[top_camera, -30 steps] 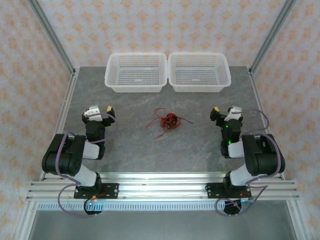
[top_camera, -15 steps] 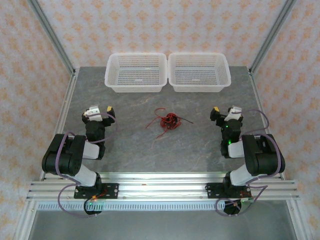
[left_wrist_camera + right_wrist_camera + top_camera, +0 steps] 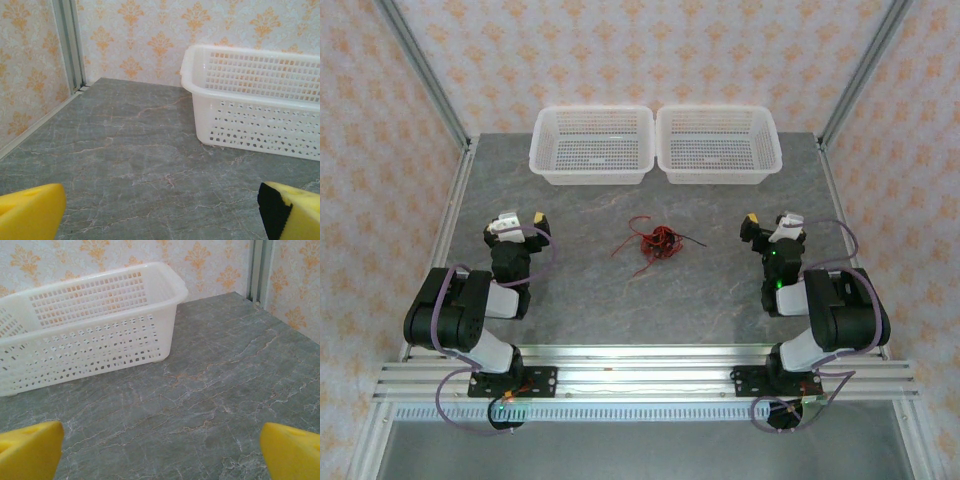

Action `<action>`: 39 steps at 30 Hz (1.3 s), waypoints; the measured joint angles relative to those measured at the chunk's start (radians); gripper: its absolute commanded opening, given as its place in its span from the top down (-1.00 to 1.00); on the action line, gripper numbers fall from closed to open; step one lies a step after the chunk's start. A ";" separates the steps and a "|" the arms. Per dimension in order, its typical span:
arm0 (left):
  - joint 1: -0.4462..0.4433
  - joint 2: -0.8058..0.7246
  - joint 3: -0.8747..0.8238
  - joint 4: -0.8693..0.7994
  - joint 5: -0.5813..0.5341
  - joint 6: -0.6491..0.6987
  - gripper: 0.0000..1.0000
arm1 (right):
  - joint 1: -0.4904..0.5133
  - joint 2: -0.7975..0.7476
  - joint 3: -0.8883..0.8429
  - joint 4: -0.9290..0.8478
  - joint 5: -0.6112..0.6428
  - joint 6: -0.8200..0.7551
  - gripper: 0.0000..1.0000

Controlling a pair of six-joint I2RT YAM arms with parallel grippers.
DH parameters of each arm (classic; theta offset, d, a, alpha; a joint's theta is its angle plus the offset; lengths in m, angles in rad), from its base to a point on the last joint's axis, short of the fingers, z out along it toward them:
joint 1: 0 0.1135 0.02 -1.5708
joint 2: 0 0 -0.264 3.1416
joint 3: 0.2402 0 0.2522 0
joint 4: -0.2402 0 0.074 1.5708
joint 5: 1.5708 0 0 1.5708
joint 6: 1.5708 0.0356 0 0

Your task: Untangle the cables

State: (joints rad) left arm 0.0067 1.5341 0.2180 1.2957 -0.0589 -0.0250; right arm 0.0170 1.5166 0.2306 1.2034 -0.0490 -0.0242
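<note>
We see two white perforated baskets side by side, touching or nearly so, at the far edge of the table: the left basket (image 3: 588,174) and the right basket (image 3: 720,172). Through each open top we see its own slotted floor. The cables (image 3: 653,243) lie outside both, on the table in front of the baskets and roughly midway between the two arms: a small knot of thin red wire, with one red loop reaching up and to the left, a red tail curling toward the near edge, and a thin black strand trailing to the right. The left gripper (image 3: 520,220) hovers above the left side of the table with its jaws spread wide and holding nothing; from its wrist camera the yellow fingertips (image 3: 30,212) sit at the bottom corners, with bare table between them. The right gripper (image 3: 770,219) mirrors it on the right side, jaws equally wide and gripping nothing, its yellow fingertips (image 3: 292,450) at the corners of its own view. Both are well apart from the cables. The table (image 3: 580,300) is a grey, marble-veined slab, edged by an aluminium rail (image 3: 640,365) at the near side where the arm bases are bolted. Metal frame posts (image 3: 425,70) rise at the far corners, and wallpaper (image 3: 620,50) with an orange ornamental pattern closes in the space on three sides.
</note>
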 measured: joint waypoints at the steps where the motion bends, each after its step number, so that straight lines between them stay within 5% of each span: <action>1: 0.000 0.000 0.000 0.000 0.000 0.000 -0.99 | 0.000 0.000 0.000 0.000 0.000 0.000 -0.99; 5: 0.000 0.000 0.000 0.000 0.000 0.000 -0.94 | 0.000 0.000 0.000 0.000 0.000 0.000 -1.00; 11: 0.000 -0.039 0.049 -0.131 -0.006 -0.003 -0.35 | 0.000 -0.070 0.047 -0.157 0.004 -0.003 -0.72; 19: -0.084 -0.346 0.233 -0.500 -0.110 -0.067 -0.41 | 0.077 -0.286 0.296 -0.620 0.037 0.060 -0.73; 28: -0.274 -0.414 0.473 -0.969 -0.094 -0.257 -0.45 | 0.204 -0.296 0.546 -1.177 -0.163 0.218 -0.76; 39: -0.528 -0.430 0.473 -1.240 -0.045 -0.451 -0.49 | 0.435 -0.248 0.591 -1.394 -0.281 0.332 -0.67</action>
State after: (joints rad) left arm -0.5217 1.1046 0.6910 0.0559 -0.1036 -0.4755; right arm 0.4522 1.2690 0.8211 -0.1905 -0.3302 0.3077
